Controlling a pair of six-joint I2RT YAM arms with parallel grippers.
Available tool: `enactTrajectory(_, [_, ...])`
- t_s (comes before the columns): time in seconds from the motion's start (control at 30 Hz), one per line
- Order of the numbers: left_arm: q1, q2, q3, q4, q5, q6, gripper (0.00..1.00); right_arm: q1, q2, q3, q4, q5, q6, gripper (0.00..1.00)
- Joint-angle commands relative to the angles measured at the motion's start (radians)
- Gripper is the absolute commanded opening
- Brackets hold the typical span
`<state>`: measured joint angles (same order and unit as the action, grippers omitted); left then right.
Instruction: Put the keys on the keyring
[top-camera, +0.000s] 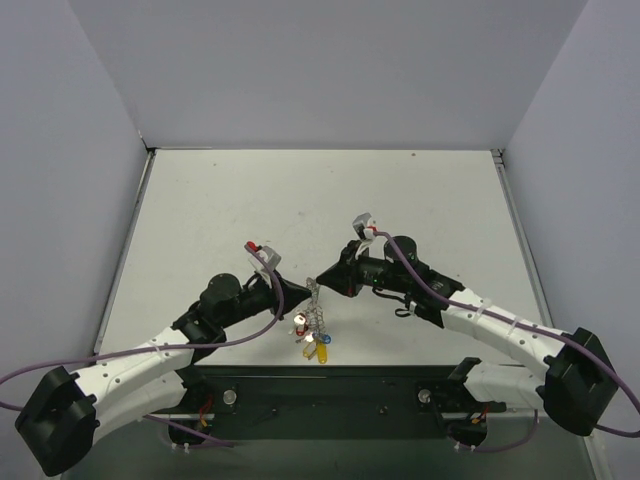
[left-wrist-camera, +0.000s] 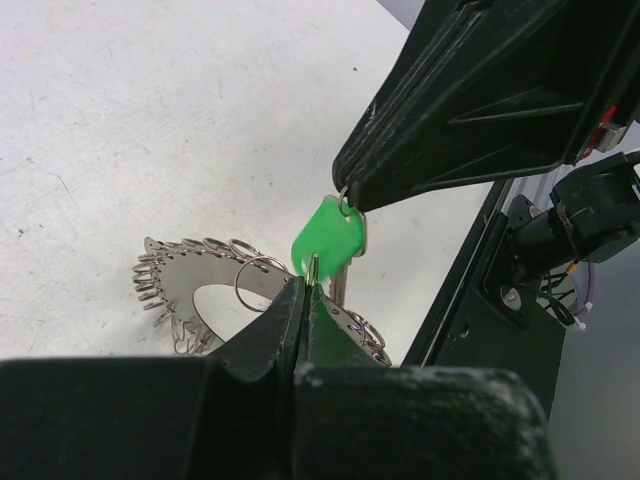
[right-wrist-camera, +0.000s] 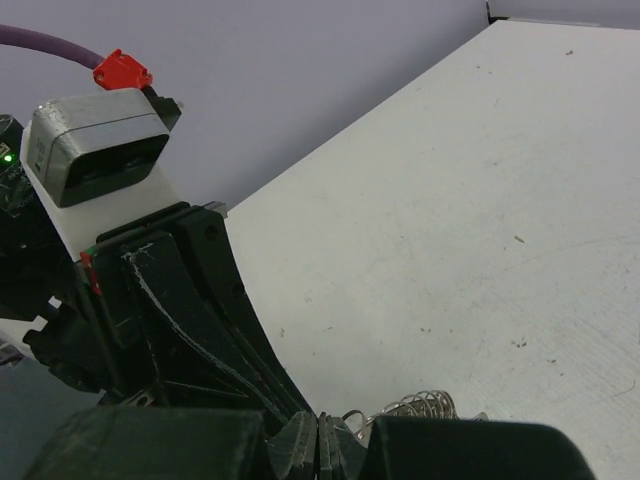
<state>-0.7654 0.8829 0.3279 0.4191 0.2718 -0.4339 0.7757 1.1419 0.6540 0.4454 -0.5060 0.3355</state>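
The keyring (left-wrist-camera: 190, 283), a silver ring fringed with small wire loops, hangs tilted well above the table near its front edge. Its loops (right-wrist-camera: 422, 404) show in the right wrist view, and it appears as a silver cluster (top-camera: 316, 316) from above. My left gripper (left-wrist-camera: 304, 284) is shut on one thin wire loop of the keyring. A green key (left-wrist-camera: 326, 240) hangs right behind that loop, held at its top by my right gripper (left-wrist-camera: 350, 196), which is shut. Red (top-camera: 300, 321), blue (top-camera: 327, 340) and yellow (top-camera: 322, 351) keys dangle under the ring. The two grippers (top-camera: 300, 300) (top-camera: 322, 283) meet tip to tip.
The black mounting rail (top-camera: 330, 395) with the arm bases runs along the table's front edge, directly below the keyring. The white table (top-camera: 320, 210) stretches away behind the grippers, with grey walls on three sides. The left wrist camera housing (right-wrist-camera: 95, 148) sits close to my right gripper.
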Motion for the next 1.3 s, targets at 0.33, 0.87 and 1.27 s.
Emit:
enactTrajectory(0.33, [-0.005,-0.033,0.040,0.067,-0.045,-0.017,0.00,0.004,0.028,0.013,0.030,-0.106,-0.035,0.00])
enactTrajectory(0.87, [-0.006,-0.007,0.051,0.090,-0.005,-0.019,0.00,0.004,0.055,0.006,0.047,-0.074,-0.027,0.00])
enactTrajectory(1.27, [-0.006,-0.025,0.039,0.133,0.036,-0.029,0.00,0.004,0.067,-0.005,0.067,-0.069,-0.020,0.00])
